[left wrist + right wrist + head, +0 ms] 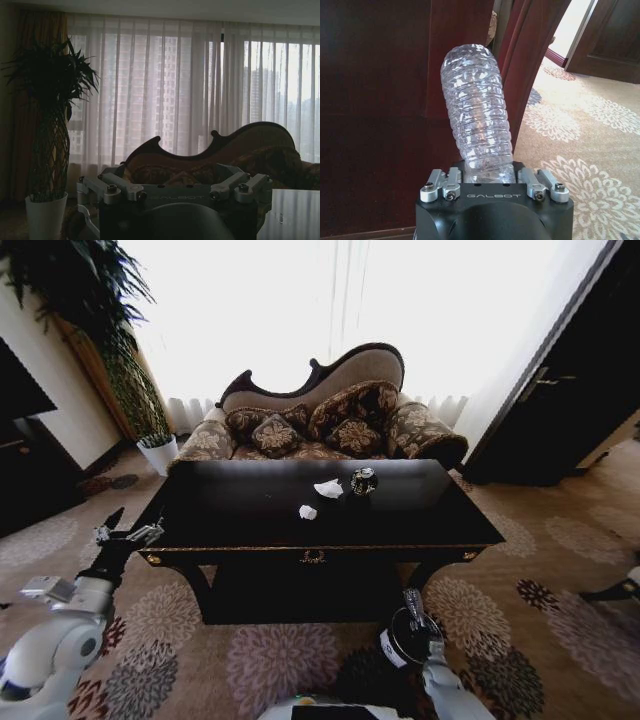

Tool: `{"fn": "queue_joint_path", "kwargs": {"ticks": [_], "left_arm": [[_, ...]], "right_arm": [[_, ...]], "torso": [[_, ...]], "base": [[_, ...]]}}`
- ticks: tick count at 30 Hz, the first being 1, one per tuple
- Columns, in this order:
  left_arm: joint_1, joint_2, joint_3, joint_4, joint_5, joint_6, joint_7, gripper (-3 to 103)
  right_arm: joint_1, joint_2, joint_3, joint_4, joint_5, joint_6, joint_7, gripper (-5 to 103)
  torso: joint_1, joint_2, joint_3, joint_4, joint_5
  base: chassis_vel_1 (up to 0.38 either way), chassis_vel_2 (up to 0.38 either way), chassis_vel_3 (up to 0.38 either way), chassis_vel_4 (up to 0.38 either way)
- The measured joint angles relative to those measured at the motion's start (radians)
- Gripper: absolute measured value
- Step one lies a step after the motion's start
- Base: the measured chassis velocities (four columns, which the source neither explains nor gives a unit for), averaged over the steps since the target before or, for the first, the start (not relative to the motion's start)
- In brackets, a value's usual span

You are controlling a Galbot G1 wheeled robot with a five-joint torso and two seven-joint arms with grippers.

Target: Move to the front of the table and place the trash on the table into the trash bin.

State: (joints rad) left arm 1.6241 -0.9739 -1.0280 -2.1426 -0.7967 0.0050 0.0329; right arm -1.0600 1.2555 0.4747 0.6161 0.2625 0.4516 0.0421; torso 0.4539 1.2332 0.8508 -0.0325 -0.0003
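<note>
On the carpet, square before me:
Table [250, 515]: glossy black, wide, a patterned sofa [330, 420] behind it at 12 o'clock.
Trash bin [400, 645]: dark, round, on the floor at 5 o'clock, below the table's front rail.
Right hand [493, 172]: low over the bin, pinching the neck end of the clear bottle [477, 115], which stands straight out from its fingers.
Left hand [128, 535]: at 9 o'clock by the table's left corner, fingers spread, holding nothing.
Paper wads: larger wad [328, 488] and smaller wad [308, 511] mid-table.
Dark shiny object [363, 480]: just beside the larger wad, at its 3 o'clock.
</note>
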Motion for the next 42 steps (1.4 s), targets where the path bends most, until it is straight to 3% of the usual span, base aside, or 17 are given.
{"fn": "queue_joint_path", "kwargs": {"ticks": [4, 5, 7, 10, 11, 13, 15, 17, 27, 32, 35, 42], "left_arm": [[0.000, 0.000, 0.000, 0.000, 0.000, 0.000, 0.000, 100], [0.000, 0.000, 0.000, 0.000, 0.000, 0.000, 0.000, 100], [0.000, 0.000, 0.000, 0.000, 0.000, 0.000, 0.000, 100], [0.000, 0.000, 0.000, 0.000, 0.000, 0.000, 0.000, 100], [0.000, 0.000, 0.000, 0.000, 0.000, 0.000, 0.000, 100], [0.000, 0.000, 0.000, 0.000, 0.000, 0.000, 0.000, 100], [0.000, 0.000, 0.000, 0.000, 0.000, 0.000, 0.000, 100], [0.000, 0.000, 0.000, 0.000, 0.000, 0.000, 0.000, 100], [0.000, 0.000, 0.000, 0.000, 0.000, 0.000, 0.000, 100], [0.000, 0.000, 0.000, 0.000, 0.000, 0.000, 0.000, 100], [0.000, 0.000, 0.000, 0.000, 0.000, 0.000, 0.000, 100], [0.000, 0.000, 0.000, 0.000, 0.000, 0.000, 0.000, 100]], "right_arm": [[-0.006, 0.002, 0.000, 0.004, 0.001, 0.000, 0.000, 55], [-0.010, 0.003, 0.001, 0.008, 0.002, 0.000, 0.000, 66], [-0.013, 0.004, 0.001, 0.011, 0.003, 0.000, 0.000, 66], [-0.022, 0.005, 0.002, 0.023, 0.007, 0.000, 0.000, 83], [-0.022, 0.005, 0.002, 0.023, 0.007, 0.000, 0.000, 83], [-0.027, 0.006, 0.003, 0.029, 0.010, 0.000, 0.000, 93], [-0.030, 0.007, 0.003, 0.034, 0.011, 0.000, 0.000, 93], [-0.042, 0.010, 0.004, 0.053, 0.014, -0.001, 0.000, 99], [-0.235, 0.038, 0.018, 0.286, 0.106, -0.006, 0.003, 100], [-0.366, 0.060, 0.037, 0.418, 0.060, 0.079, 0.003, 100], [-0.476, 0.092, 0.061, 0.583, 0.054, 0.122, 0.004, 100], [-0.627, 0.142, 0.123, 0.789, 0.061, 0.152, 0.007, 100]], "torso": [[0.000, 0.000, 0.000, 0.0000, 0.0000], [0.000, 0.000, 0.000, 0.0000, 0.0000], [0.000, 0.000, 0.000, 0.0000, 0.0000], [0.000, 0.000, 0.000, 0.0000, 0.0000], [0.000, 0.000, 0.000, 0.0000, 0.0000], [0.000, 0.000, 0.000, 0.0000, 0.0000], [0.000, 0.000, 0.000, 0.0000, 0.0000], [0.000, 0.000, 0.000, 0.0000, 0.0000], [0.000, 0.000, 0.000, -0.0001, -0.0001], [0.000, 0.000, 0.000, -0.0001, 0.0000], [0.000, 0.000, 0.000, 0.0001, 0.0001], [0.000, 0.000, 0.000, 0.0000, -0.0002]], "base": [[0.000, 0.000, 0.000, 0.000], [0.000, 0.000, 0.000, 0.000], [0.000, 0.000, 0.000, 0.000], [0.000, 0.000, 0.000, 0.000], [0.000, 0.000, 0.000, 0.000], [0.000, 0.000, 0.000, 0.000], [0.000, 0.000, 0.000, 0.000], [0.000, 0.000, 0.000, 0.000], [0.000, 0.000, 0.000, 0.000], [0.000, 0.000, 0.000, 0.000], [0.000, 0.000, 0.000, 0.000], [0.000, 0.000, 0.000, 0.000]]}}
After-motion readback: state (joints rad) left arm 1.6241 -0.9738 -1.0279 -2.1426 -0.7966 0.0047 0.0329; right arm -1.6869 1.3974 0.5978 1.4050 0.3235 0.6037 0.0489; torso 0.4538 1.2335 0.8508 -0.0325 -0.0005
